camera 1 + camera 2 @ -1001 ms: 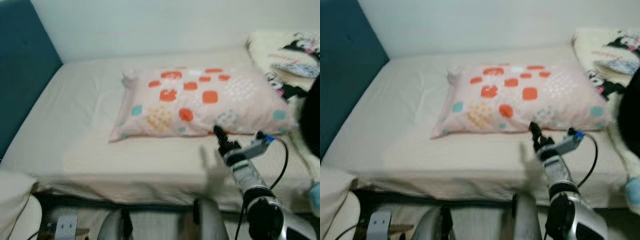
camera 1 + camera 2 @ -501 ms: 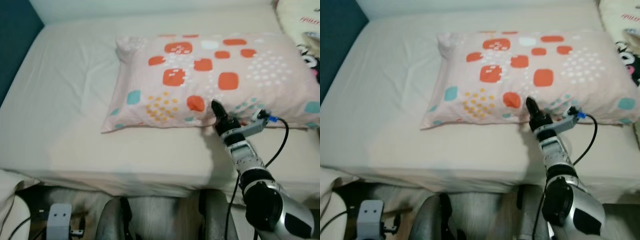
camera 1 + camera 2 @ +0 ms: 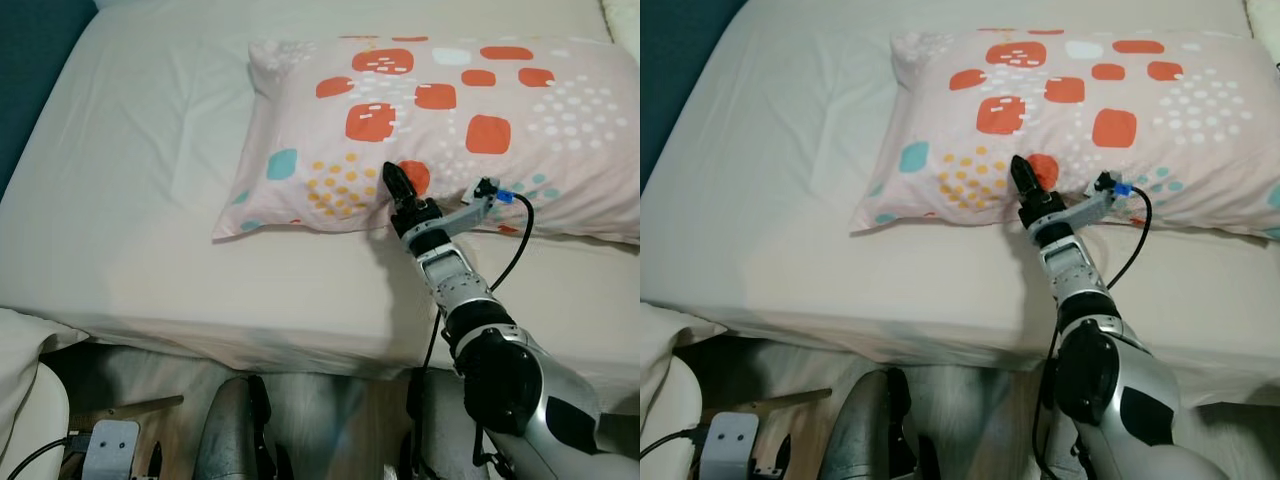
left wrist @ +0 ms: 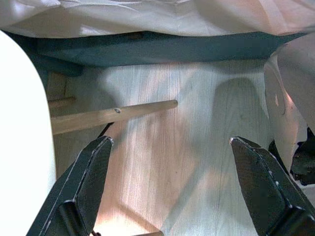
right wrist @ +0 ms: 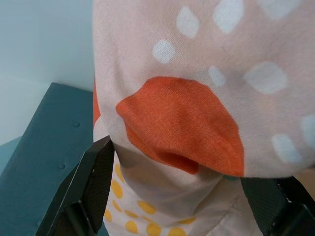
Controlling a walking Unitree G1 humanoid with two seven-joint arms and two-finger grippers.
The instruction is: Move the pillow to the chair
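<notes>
A pink pillow [image 3: 1080, 120] with orange, teal and yellow patches lies across the upper right of the frame on a cream-sheeted bed [image 3: 770, 190]. The right hand [image 3: 1025, 184] presses against the pillow's near edge at frame centre, its silver arm rising from the lower right.

A bed with a plain cream sheet [image 3: 150, 200] stretches across the scene, its near edge dropping to a dark base. A teal padded headboard [image 3: 30, 60] stands along the bed's left side. Below the bed edge lies a pale wood floor [image 4: 172, 162], where a light wooden rod [image 4: 113, 117] lies near a white rounded object [image 4: 19, 147]
</notes>
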